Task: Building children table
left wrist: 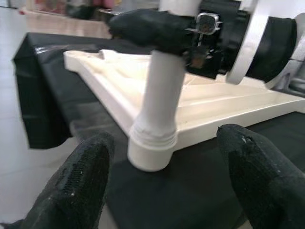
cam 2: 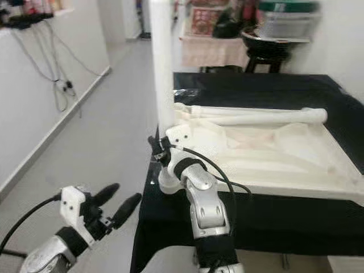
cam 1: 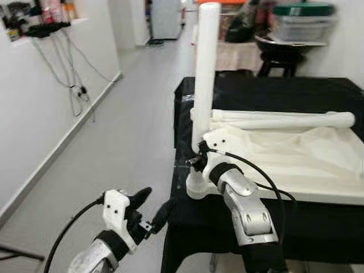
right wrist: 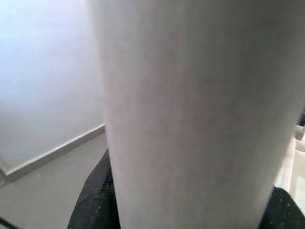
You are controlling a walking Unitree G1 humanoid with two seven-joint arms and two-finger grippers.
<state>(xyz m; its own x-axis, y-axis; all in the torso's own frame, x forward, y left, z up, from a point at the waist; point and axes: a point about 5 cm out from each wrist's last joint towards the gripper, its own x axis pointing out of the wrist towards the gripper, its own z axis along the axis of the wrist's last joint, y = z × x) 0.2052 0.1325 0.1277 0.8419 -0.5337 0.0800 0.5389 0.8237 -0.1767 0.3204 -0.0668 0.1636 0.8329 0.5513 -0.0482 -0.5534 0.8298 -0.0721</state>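
While one leg (cam 1: 205, 74) stands, another (cam 1: 284, 120) lies.

Nothing readable anywhere here, honestly. No labels, brand marks, numbers or signs on anything in view, and the stuff at the far end of the room is too blurry to make out any lettering.
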